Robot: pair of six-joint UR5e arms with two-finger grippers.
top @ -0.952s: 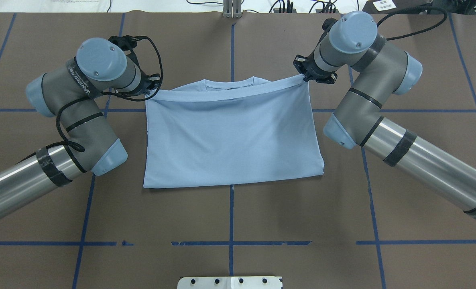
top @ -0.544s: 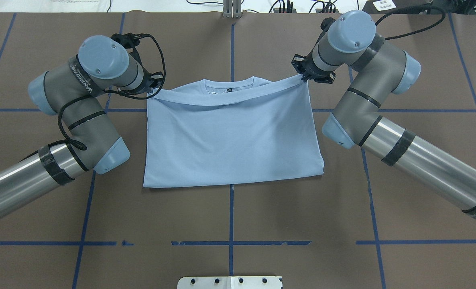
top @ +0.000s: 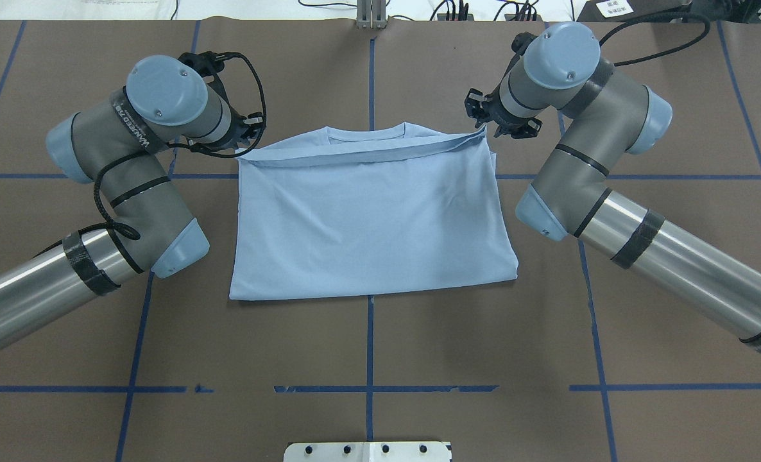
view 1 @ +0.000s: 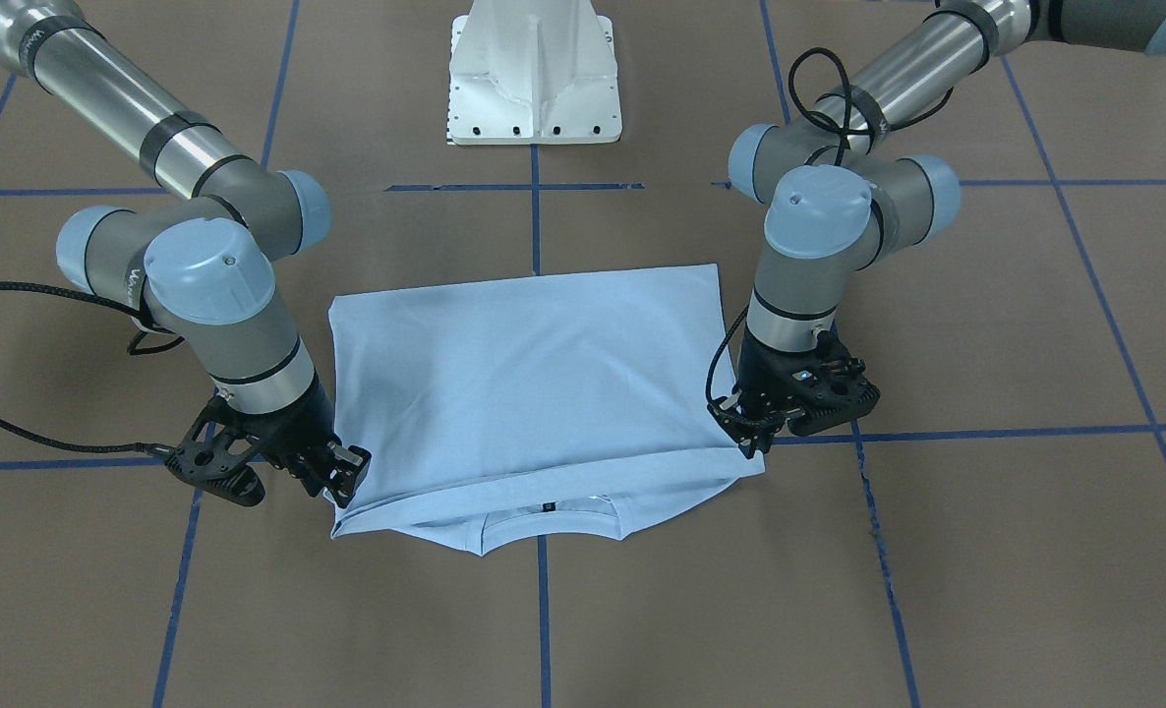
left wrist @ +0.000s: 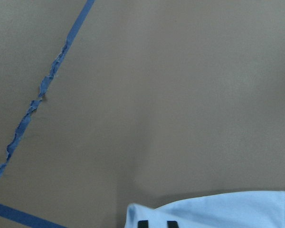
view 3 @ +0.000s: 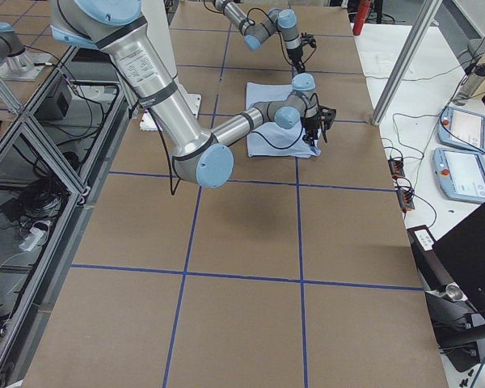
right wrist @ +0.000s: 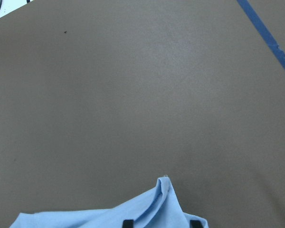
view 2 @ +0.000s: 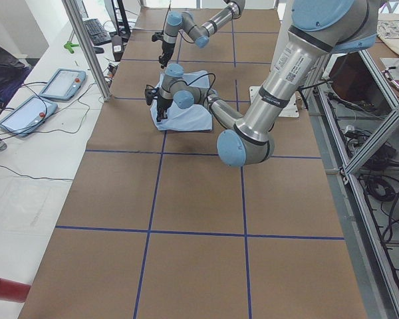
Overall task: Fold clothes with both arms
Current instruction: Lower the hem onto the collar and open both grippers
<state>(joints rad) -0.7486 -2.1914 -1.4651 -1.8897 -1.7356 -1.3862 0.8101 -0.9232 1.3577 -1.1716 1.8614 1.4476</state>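
T-shirt (top: 367, 224) has settled flatter, folded in half, smooth.

Even, diffuse light from above fills every view, leaving only faint soft shadows on the brown tabletop (top: 367, 346), bright streaks of glare along the metal tubes of the left arm (top: 27, 292) and right arm (top: 688, 273), wide-angle bending at the side views' edges, and slightly soft wrist pictures.
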